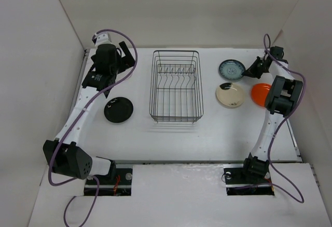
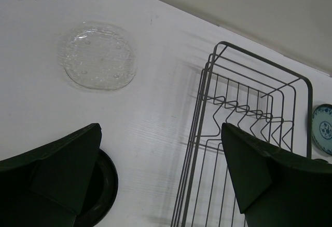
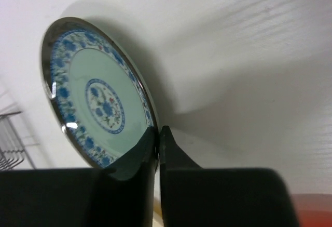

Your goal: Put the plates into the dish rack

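The dark teal patterned plate (image 1: 231, 69) lies at the back right, and my right gripper (image 1: 252, 71) is shut on its right rim. In the right wrist view both jaws pinch the edge of that plate (image 3: 93, 102) at the right gripper (image 3: 158, 129). A cream plate (image 1: 230, 94) and an orange plate (image 1: 260, 93) lie just in front of it. The black wire dish rack (image 1: 175, 85) holds nothing. My left gripper (image 1: 122, 55) hangs open at the back left, above bare table (image 2: 161, 149). A black plate (image 1: 118, 109) lies left of the rack. A clear glass plate (image 2: 97, 55) shows ahead of the left gripper.
White walls close in the table at the back and on both sides. The right forearm (image 1: 282, 94) covers part of the orange plate. The rack's near corner (image 2: 207, 133) stands close to my left gripper's right finger (image 2: 259, 175).
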